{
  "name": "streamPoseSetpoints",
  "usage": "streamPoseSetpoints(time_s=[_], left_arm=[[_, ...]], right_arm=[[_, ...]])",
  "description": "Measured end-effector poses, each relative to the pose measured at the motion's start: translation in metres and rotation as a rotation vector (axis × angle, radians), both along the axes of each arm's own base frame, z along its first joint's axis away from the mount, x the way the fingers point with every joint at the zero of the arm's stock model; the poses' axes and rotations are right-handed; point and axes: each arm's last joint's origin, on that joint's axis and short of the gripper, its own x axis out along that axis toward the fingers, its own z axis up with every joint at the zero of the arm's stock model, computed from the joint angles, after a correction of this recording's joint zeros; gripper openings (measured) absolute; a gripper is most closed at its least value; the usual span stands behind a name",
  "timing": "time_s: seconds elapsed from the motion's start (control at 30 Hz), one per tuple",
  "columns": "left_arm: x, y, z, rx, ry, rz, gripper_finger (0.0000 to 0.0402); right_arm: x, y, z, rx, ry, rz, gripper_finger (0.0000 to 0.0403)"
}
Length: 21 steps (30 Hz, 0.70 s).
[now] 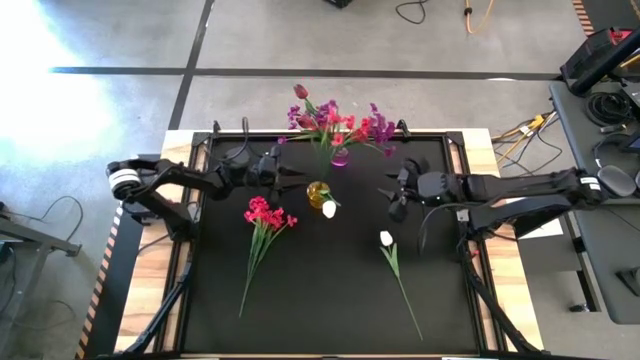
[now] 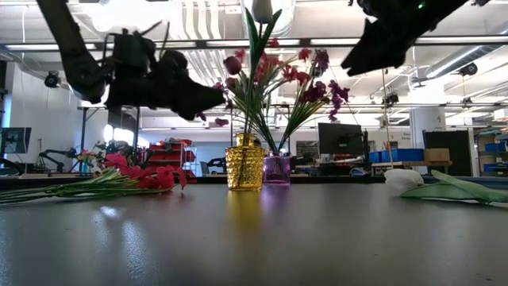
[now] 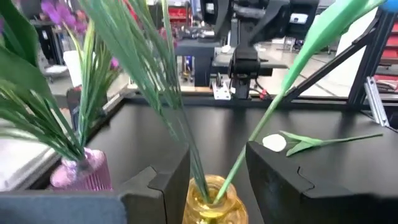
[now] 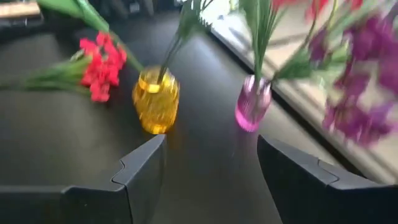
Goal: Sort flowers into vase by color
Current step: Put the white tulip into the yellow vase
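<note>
A yellow vase [image 1: 319,193] [image 3: 211,202] holds grassy green leaves and a white tulip [image 1: 329,209] whose stem leans toward the near edge. My left gripper [image 1: 298,180] [image 3: 217,155] is open just to the left of the vase, its fingertips short of those stems. A purple vase [image 1: 340,157] [image 4: 252,102] holds purple and red-pink sprays. One red-pink spray [image 1: 265,215] [image 2: 135,179] and a second white tulip [image 1: 386,238] [image 2: 405,179] lie flat on the table. My right gripper [image 1: 392,195] [image 4: 211,149] hovers open to the right of the vases.
The black table top [image 1: 330,300] has a raised frame [image 1: 330,132] along its far edge, just behind the purple vase. The lying stems reach toward the near edge. Bare table shows between the two lying flowers and near the front.
</note>
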Motion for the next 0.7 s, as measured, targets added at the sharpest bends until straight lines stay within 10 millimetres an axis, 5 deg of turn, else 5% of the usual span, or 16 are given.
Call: streamPoseSetpoints(time_s=[0.37, 0.7], left_arm=[[-0.024, -0.012, 0.010, 0.057, -0.048, 0.052, 0.0142], [-0.027, -0.014, 0.014, 0.071, -0.066, 0.054, 0.0142]], right_arm=[[-0.026, 0.031, -0.009, 0.363, 0.322, -0.226, 0.0244], [0.004, 0.059, -0.062, 0.594, 0.619, -0.362, 0.0244]])
